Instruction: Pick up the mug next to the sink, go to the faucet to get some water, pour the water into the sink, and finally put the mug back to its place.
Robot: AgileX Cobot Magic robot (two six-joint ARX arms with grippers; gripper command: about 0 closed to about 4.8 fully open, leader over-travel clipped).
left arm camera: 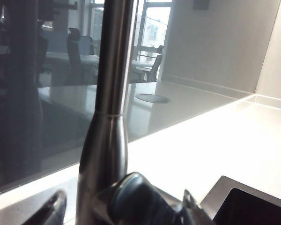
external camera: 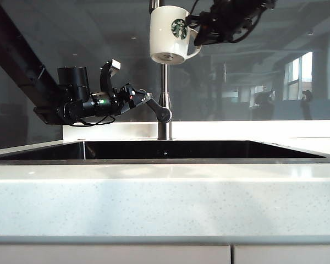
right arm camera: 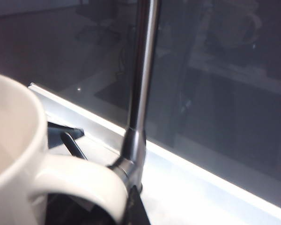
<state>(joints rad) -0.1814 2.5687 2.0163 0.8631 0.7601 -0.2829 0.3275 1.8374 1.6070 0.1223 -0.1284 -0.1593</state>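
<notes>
Right gripper [external camera: 201, 33] clamps mug [external camera: 170, 34] handle; left gripper [external camera: 146, 98] fingers apart; faucet [external camera: 164, 104] top hidden.

The mug [external camera: 168, 34] looks like glossy white ceramic, and the faucet [external camera: 164, 104] is smooth brushed steel. The sink [external camera: 170, 149] is glossy black inside; the countertop [external camera: 165, 203] is pale speckled stone.

Faucet top: the tall brushed-steel tube faucet [external camera: 164, 104] is hidden behind the white ceramic mug [external camera: 169, 34] and cut by the frame.
Right gripper [external camera: 201, 30]: fingertips indistinct beside the mug's handle.
</notes>
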